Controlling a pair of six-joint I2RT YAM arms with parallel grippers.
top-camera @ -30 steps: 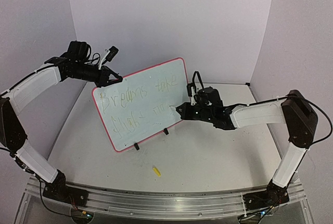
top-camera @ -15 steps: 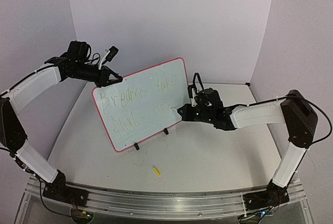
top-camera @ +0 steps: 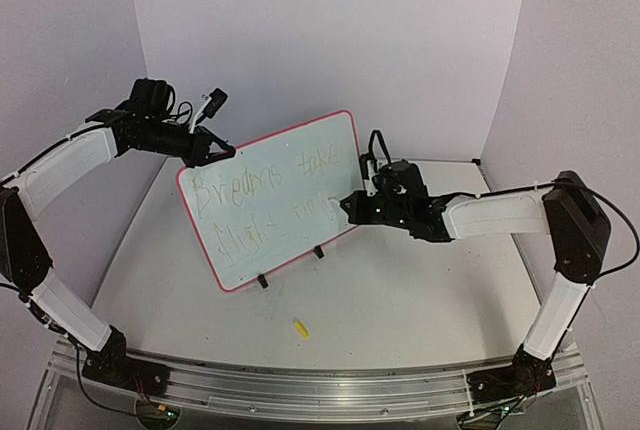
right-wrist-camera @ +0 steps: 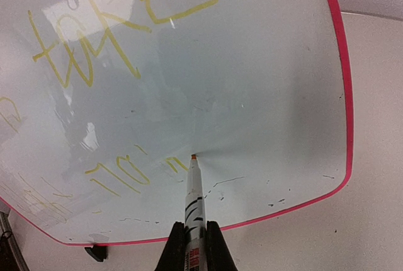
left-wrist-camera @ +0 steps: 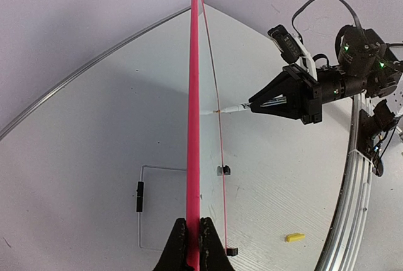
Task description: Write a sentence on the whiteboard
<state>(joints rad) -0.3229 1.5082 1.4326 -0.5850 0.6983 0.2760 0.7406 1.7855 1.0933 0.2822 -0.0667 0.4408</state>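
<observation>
Glossy white whiteboard (top-camera: 285, 165) with thin pink-red border and yellow scrawled lettering (top-camera: 228, 190), white marker (right-wrist-camera: 194, 201) with black and red print and orange tip, small yellow piece (top-camera: 299, 328) on off-white table (top-camera: 400, 300), pale lilac walls (top-camera: 330, 30)

Soft, even light — whiteboard (right-wrist-camera: 189, 82) glare

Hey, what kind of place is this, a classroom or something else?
Likely a robot lab test booth, not a classroom: plain lilac walls enclose one white table, and the left arm and right arm working at the whiteboard are bolted to a metal rail.
</observation>
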